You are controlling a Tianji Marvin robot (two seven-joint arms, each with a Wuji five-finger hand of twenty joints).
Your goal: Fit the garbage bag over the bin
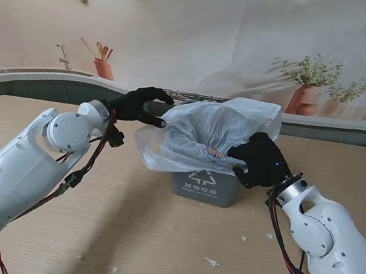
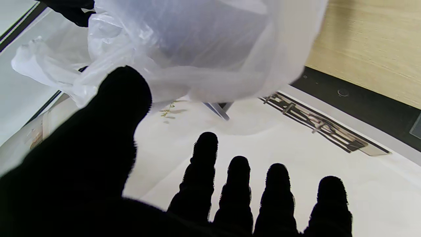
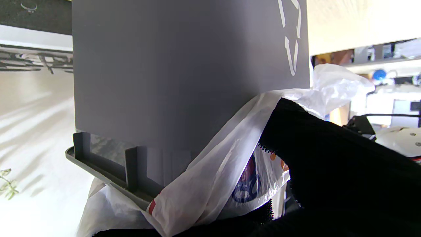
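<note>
The grey bin (image 1: 205, 185) with a white recycling mark stands mid-table. A translucent white garbage bag (image 1: 210, 137) billows over its top and hangs over the left and near rims. My left hand (image 1: 140, 104) hovers at the bag's far left edge, thumb close to the plastic, fingers spread and holding nothing. In the left wrist view the bag (image 2: 204, 49) hangs just beyond the thumb of that hand (image 2: 98, 164). My right hand (image 1: 260, 161) grips the bag at the bin's right rim. The right wrist view shows this hand (image 3: 329, 164) pinching the bag (image 3: 223, 174) against the bin (image 3: 184, 72).
Small white scraps (image 1: 213, 262) lie on the wooden table (image 1: 124, 237) nearer to me than the bin. A printed kitchen backdrop (image 1: 248, 38) rises behind the table's far edge. Both arms flank the bin.
</note>
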